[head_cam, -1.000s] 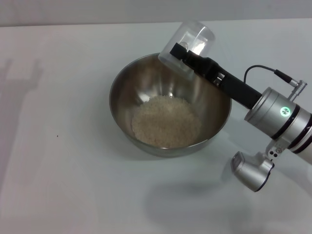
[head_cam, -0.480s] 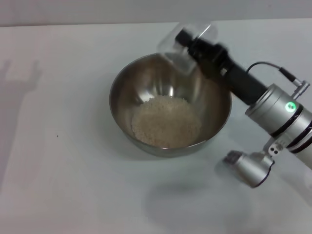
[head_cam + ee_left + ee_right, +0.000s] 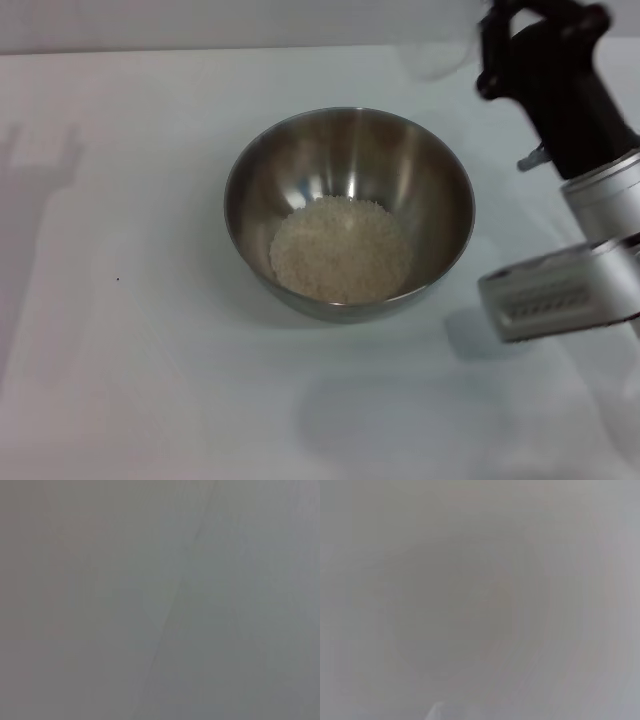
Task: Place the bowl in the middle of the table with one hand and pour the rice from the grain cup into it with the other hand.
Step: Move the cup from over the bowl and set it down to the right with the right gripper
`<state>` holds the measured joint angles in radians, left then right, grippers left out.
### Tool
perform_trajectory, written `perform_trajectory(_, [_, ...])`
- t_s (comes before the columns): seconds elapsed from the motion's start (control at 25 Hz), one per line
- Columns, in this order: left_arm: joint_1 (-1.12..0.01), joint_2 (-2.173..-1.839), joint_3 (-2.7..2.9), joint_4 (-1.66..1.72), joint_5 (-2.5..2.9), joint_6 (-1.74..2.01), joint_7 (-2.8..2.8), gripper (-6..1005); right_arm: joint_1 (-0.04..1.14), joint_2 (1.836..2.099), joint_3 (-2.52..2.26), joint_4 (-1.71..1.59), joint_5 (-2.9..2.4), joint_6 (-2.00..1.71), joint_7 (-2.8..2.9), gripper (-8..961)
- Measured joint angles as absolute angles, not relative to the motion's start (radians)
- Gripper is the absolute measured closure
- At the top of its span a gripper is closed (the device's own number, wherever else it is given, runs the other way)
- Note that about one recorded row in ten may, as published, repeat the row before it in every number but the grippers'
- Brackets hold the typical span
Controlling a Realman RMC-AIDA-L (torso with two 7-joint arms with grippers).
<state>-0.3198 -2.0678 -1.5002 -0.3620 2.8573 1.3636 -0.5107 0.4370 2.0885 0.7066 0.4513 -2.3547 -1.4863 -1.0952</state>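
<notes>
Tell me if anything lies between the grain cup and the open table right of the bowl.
Nothing visible does. The right claw holds the grain cup up at the far right, clear of the bowl; the table there shows bare, only shadowed.

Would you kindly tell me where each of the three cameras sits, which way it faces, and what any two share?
Head view: from the robot's head, looking down at the white table, the round steel bowl of whitish rice, and the right gripper raised at the far right with the clear plastic cup.
Left wrist view: only blank grey; no body parts.
Right wrist view: a dim round shape, unidentifiable.
Shared: nothing identifiable.
</notes>
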Motion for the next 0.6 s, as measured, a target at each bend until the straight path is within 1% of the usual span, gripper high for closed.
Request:
perform_trajectory(0.08, [-0.32, -2.068, -1.5, -0.362, 2.858, 1.364, -0.511, 170, 0.422, 2.089, 0.705, 0.496, -2.224, -1.505, -0.916, 942])
perform_trajectory(0.36, [-0.322, -2.066, -1.5, -0.362, 2.859, 1.364, -0.511, 170, 0.418, 2.091, 0.697, 0.5, -2.001, -1.492, -0.557, 940])
perform_trajectory(0.48, [-0.322, -2.066, -1.5, -0.362, 2.859, 1.364, -0.511, 170, 0.418, 2.09, 0.703, 0.487, -1.949, -1.395, -0.426, 939])
perform_trajectory(0.6, [-0.324, -2.065, -1.5, -0.362, 2.862, 1.37, -0.511, 170, 0.422, 2.089, 0.707, 0.487, -1.91, -1.335, -0.413, 939])
